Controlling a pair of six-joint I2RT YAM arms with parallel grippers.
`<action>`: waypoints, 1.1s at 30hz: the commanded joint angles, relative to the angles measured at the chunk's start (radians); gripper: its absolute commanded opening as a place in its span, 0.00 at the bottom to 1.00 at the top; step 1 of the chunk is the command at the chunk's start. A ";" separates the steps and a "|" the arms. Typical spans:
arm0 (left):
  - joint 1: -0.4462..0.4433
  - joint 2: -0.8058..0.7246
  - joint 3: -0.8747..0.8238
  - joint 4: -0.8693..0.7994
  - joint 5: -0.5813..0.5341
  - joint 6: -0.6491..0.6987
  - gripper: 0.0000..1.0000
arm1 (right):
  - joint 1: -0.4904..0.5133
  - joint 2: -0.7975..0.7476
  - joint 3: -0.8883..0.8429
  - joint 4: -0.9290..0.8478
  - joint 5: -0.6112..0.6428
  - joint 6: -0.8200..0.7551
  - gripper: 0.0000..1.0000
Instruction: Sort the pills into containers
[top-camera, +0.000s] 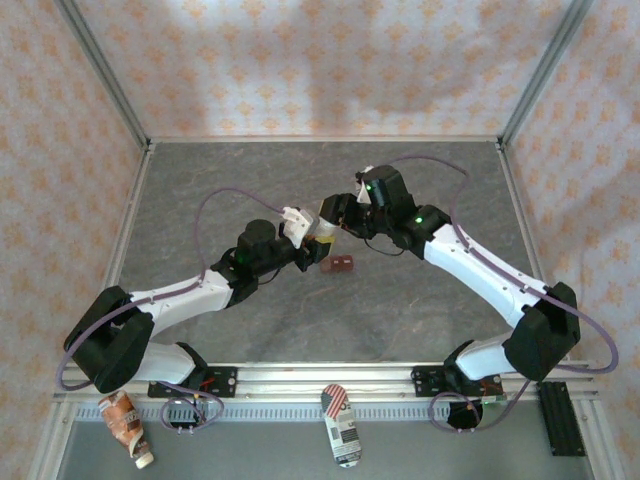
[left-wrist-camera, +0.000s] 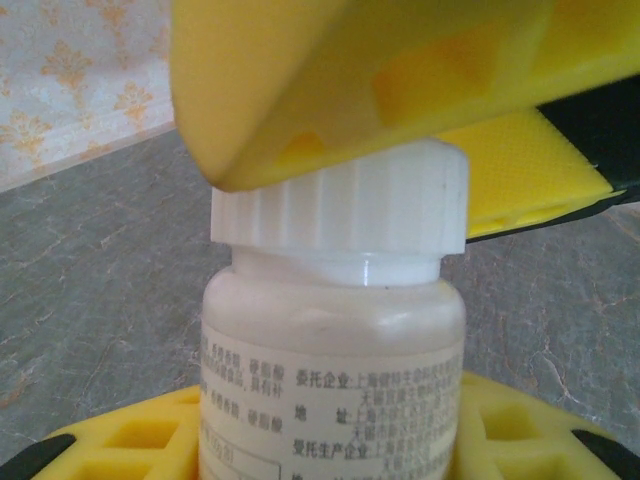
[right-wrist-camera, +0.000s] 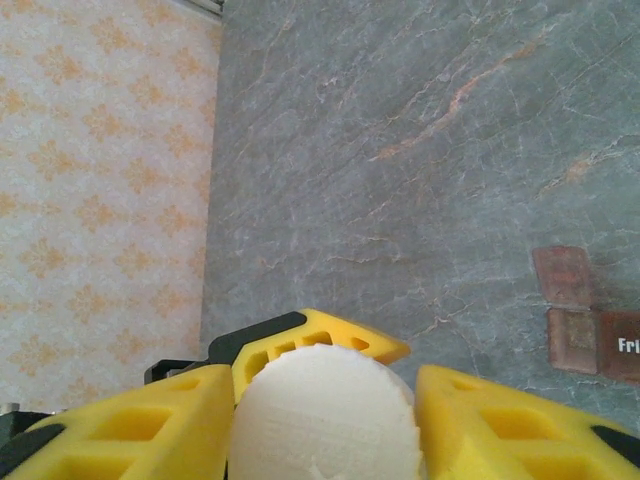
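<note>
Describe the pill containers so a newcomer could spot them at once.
Start at the middle of the grey table, where a white bottle is held up. Just toward the near edge from it, flat on the table, lie the containers: a short dark red-brown strip of square compartments, low and dark beside the tall white bottle.

**Reporter:** What sort of place?
**Photographer:** A robot test cell in a lab: a grey table (top-camera: 250, 160) boxed in by metal frame posts (top-camera: 105, 70) and patterned cloth walls (top-camera: 330, 60), with arms (top-camera: 190, 295) bolted to a rail (top-camera: 320, 374) at its edge.
</note>
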 joint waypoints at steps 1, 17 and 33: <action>-0.003 0.001 0.022 0.040 0.018 0.017 0.00 | 0.008 -0.016 -0.011 -0.011 0.019 -0.027 0.45; -0.004 -0.032 -0.004 0.038 0.015 0.022 0.00 | -0.133 -0.020 -0.049 0.138 -0.231 -0.415 0.34; -0.004 -0.038 -0.020 0.048 0.022 0.018 0.00 | -0.182 -0.024 -0.090 0.247 -0.394 -0.401 0.34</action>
